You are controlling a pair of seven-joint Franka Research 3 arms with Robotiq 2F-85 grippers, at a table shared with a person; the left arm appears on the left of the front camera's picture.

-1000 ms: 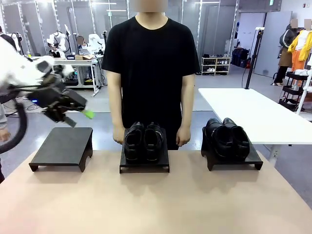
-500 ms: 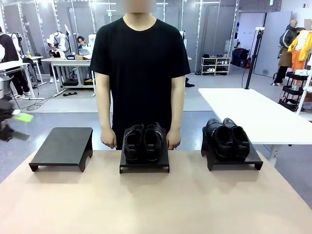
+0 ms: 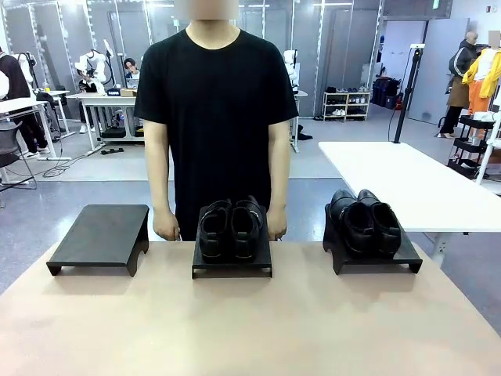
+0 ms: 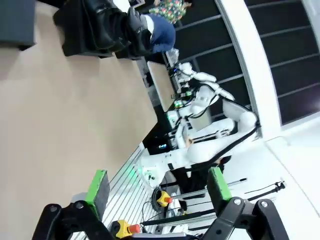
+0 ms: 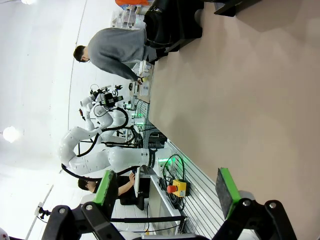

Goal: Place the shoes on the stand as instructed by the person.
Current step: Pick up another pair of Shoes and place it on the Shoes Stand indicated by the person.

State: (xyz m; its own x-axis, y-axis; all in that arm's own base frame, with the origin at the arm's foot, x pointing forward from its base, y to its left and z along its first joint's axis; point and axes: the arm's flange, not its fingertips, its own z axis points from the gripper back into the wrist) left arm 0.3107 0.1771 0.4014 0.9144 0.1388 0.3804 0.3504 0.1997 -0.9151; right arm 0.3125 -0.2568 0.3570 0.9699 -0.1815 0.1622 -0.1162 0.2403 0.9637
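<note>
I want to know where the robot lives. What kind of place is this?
Probably a robot lab or testing hall. Other white robot arms stand at far tables, shoes sit on black stands, and the room has glass walls.

The scene is evenly and brightly lit from overhead, and only short soft shadows are cast under the stands (image 3: 102, 235) onto the table (image 3: 250, 321). Faint highlights are seen on the glossy shoes (image 3: 364, 222). Both wrist views are rolled sideways, bent at the edges, with pale walls washed out.
</note>
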